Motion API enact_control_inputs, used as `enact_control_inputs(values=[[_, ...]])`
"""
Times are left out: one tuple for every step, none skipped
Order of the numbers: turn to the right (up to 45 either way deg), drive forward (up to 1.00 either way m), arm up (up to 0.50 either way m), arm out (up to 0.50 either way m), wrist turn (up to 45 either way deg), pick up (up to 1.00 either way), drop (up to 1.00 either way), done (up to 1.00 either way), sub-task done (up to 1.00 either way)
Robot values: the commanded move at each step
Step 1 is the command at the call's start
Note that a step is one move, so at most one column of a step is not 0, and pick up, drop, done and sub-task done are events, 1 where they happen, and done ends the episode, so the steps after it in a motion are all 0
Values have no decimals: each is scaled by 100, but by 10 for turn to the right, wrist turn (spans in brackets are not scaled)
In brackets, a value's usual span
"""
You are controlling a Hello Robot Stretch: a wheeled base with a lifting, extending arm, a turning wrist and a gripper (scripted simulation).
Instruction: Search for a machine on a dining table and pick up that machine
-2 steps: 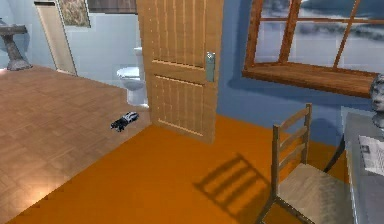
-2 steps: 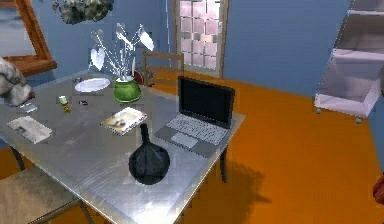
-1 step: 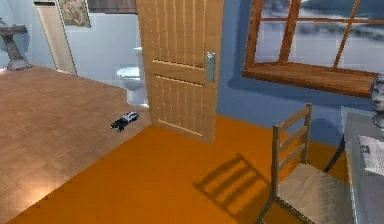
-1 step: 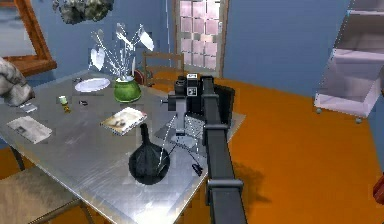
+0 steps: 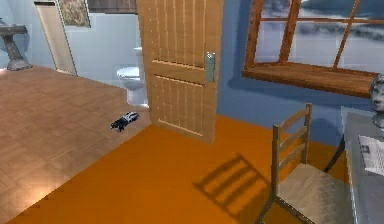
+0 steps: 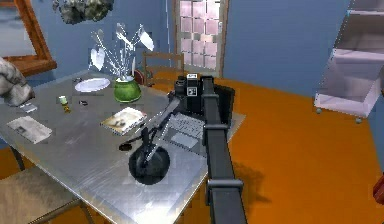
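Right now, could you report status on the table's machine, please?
Gripper over grey metal table's near part, load unclear. Open grey laptop there, likely machine. Black round fingertip on arm.

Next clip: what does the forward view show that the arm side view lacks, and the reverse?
Forward view: an open wooden door, a toilet behind it, a small dark object on the floor. Arm side view: the robot's arm, a grey machine on the grey table, a green potted plant, a white plate, a white shelf unit. Both: the grey table, a newspaper on it, a wooden chair beside it.
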Motion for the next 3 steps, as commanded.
enact_control_inputs(values=[[0,0,0,0,450,0,0,0,0],[0,0,0,0,450,0,0,0,0],[0,0,0,0,450,0,0,0,0]])
